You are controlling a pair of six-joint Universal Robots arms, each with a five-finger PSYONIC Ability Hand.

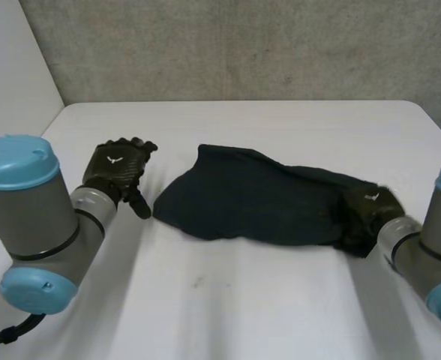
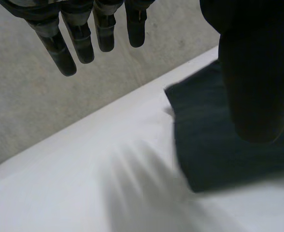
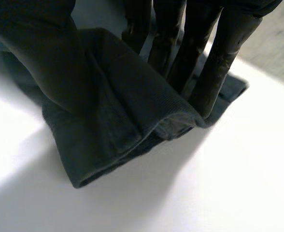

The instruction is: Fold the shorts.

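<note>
Head view from where I stand: a pair of dark navy fabric shorts lies on the flat white table, a little right of the middle, gathered into a rough folded slab with its longer side running across; behind the table rises a grey concrete wall.

The black left hand hovers over bare table just beside the left end of the shorts, not touching them; its grey arm with the light-blue caps comes in from the near left. In the left wrist view that hand has its fingers straight and slightly spread, the thumb standing apart from them, nothing between them; the near edge of the shorts lies on the table beyond the thumb, with white surface under the fingers.

The black right hand sits on the right end of the shorts, its arm reaching in from the near right. In the right wrist view the hand has a fold of the ribbed cloth rising between thumb and fingers; the fingers are straight, their tips down at the doubled hem, and the thumb presses the cloth from the other side, so the fold is pinched between them; the hem under the fingertips is lifted a little off the table, several layers showing at its edge.
</note>
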